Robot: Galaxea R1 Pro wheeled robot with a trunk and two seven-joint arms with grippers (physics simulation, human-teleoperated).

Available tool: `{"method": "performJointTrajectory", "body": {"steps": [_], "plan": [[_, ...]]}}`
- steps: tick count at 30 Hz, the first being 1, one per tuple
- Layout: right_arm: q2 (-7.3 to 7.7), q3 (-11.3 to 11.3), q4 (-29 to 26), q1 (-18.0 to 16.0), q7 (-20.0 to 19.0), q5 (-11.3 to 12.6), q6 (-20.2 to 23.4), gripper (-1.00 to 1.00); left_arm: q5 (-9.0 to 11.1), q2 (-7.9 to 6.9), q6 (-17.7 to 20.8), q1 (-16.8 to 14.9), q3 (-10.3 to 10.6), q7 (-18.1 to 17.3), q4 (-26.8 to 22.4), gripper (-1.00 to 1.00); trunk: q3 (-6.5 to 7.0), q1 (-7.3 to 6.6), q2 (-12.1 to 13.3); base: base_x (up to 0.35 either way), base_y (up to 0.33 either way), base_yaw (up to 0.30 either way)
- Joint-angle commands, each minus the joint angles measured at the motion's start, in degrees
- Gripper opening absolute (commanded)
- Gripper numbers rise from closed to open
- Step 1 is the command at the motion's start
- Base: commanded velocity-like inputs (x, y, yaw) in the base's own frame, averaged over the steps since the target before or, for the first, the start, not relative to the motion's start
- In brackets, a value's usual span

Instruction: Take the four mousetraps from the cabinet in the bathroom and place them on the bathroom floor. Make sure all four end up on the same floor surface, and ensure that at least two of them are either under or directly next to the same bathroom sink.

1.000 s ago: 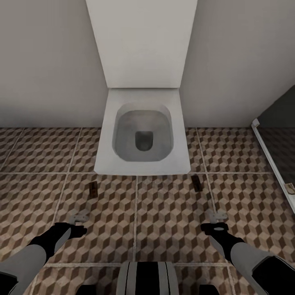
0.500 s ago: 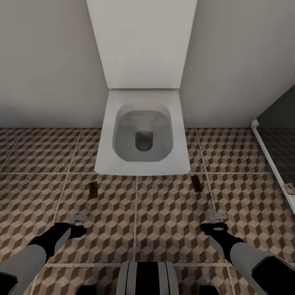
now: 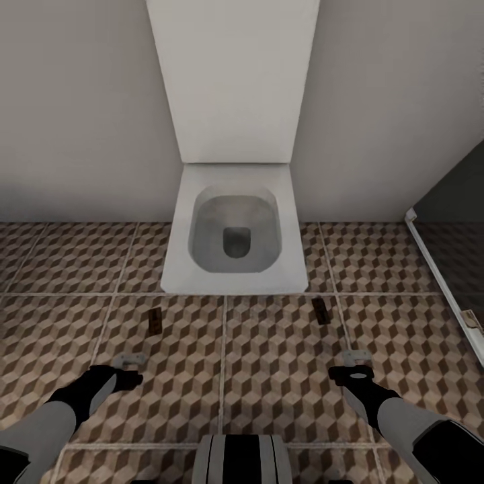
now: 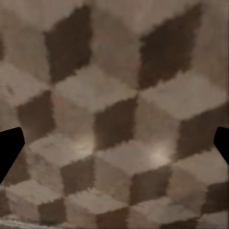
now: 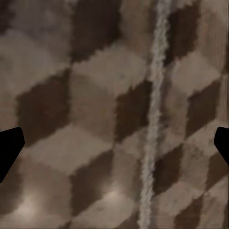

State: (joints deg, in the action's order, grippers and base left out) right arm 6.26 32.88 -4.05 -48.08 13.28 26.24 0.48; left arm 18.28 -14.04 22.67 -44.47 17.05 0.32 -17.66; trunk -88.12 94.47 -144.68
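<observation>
Two mousetraps lie flat on the cube-patterned bathroom floor [image 3: 269, 356] in front of a white toilet. One mousetrap [image 3: 155, 320] is off its left front corner, the other mousetrap [image 3: 321, 310] off its right front corner. My left gripper [image 3: 130, 362] hangs low over the tiles, a short way nearer me than the left trap. My right gripper [image 3: 357, 357] hangs likewise nearer me than the right trap. Both are open and hold nothing. The left gripper [image 4: 114, 148] and right gripper [image 5: 114, 145] have bare tile between their wide-apart fingertips. The cabinet and the bathroom sink are out of view.
The white toilet [image 3: 232, 275] with raised lid stands against the pale wall straight ahead. At the right, a white-edged glass shower screen [image 3: 437, 275] borders darker flooring, with a small tan object [image 3: 474, 319] at its base. My base [image 3: 242, 460] shows at the bottom.
The whole picture has shifted: the toilet and traps sit slightly lower and look smaller, so the camera has moved. Both arms keep their pose and the traps lie where they were.
</observation>
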Motion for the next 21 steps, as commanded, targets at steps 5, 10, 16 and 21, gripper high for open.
{"method": "performJointTrajectory", "body": {"steps": [5, 10, 16, 21], "plan": [[-0.02, 0.6, 0.0, 0.0, 0.2, 0.6, 0.0, 1.0, 0.4, 0.04, 0.3, 0.0, 0.5, 0.2, 0.5, 1.0, 1.08, -0.13, 0.1, 0.0, 0.0, 0.0], [-0.07, 0.6, 0.3, 0.0, 0.2, 0.7, 0.0, 1.0, 0.5, 0.08, 0.3, 0.0, 0.6, 0.2, 0.8, 1.0, 2.19, -0.26, 0.1, 0.0, 0.0, 0.0], [-0.03, 0.6, 0.6, 0.2, 0.2, 0.8, 0.1, 1.0, 0.6, 0.12, 0.3, 0.0, 0.7, 0.3, 1.3, 1.0, 3.52, -0.42, 0.2, 0.0, 0.0, 0.0], [-0.06, 0.7, 0.7, 0.8, 0.2, 0.9, 0.1, 1.0, 0.6, 0.26, 0.2, 0.0, 0.7, 0.2, 3.2, 1.0, 4.63, -0.55, 0.3, 0.0, 0.0, 0.0]]}}
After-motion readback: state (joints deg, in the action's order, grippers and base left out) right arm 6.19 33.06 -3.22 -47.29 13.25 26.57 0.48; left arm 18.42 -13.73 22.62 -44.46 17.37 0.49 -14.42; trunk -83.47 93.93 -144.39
